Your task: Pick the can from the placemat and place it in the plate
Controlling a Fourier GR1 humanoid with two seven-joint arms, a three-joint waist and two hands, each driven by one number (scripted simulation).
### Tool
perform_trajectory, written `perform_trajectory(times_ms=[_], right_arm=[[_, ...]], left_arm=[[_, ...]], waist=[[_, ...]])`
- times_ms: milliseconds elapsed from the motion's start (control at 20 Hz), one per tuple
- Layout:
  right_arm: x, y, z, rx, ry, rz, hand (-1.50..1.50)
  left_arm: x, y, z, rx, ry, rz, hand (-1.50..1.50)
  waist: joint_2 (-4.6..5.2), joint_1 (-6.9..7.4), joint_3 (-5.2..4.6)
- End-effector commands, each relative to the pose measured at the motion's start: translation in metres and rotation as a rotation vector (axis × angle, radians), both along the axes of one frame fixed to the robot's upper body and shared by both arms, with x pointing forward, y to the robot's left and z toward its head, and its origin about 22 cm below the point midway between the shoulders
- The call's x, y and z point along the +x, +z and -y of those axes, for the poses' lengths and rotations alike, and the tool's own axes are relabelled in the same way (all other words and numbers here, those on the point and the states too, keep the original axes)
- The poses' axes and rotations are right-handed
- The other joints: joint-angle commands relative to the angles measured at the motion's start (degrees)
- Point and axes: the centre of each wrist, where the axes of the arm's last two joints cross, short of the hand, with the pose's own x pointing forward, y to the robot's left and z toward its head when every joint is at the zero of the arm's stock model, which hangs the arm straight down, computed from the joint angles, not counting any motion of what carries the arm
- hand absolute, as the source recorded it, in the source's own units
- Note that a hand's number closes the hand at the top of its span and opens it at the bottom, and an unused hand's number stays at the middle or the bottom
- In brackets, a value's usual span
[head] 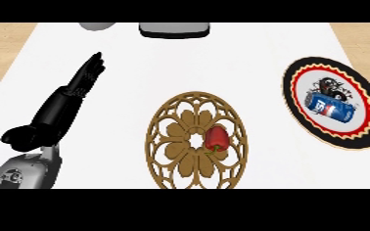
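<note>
A blue can (331, 106) lies on its side inside the round plate (303, 78), which has a black rim, a red ring and a white centre, at the counter's right. The brown openwork placemat (173, 127) sits in the middle of the counter, with a red pepper (216, 138) resting on its right half. At the far left my left hand (61, 107) rests open, its fingers (90, 71) straight and pointing away from me, well apart from mat and plate. My right hand does not show.
A grey rounded object (98, 26) and a grey-and-black block (175, 29) stand at the counter's far edge. The white counter (239, 58) ends in wooden strips at both upper corners.
</note>
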Motion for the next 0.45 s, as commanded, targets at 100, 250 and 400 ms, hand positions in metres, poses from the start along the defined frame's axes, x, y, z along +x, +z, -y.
perform_trajectory(times_ms=[100, 250, 400], right_arm=[[-0.017, 0.005, 0.014, 0.086, 0.148, 0.087, -1.50], [-0.028, 0.027, 0.027, 0.071, 0.184, 0.064, -1.50], [-0.035, 0.022, 0.027, 0.075, 0.202, 0.061, -1.50]], left_arm=[[-0.008, -0.007, 0.008, -0.014, -0.031, -0.008, 0.00], [0.007, 0.000, -0.001, -0.007, 0.008, 0.016, 0.00], [-0.009, -0.014, -0.003, -0.015, -0.004, -0.002, 0.00]], waist=[[0.13, 0.88, 0.12], [0.26, -0.16, 0.13], [-0.02, 0.22, 0.15]])
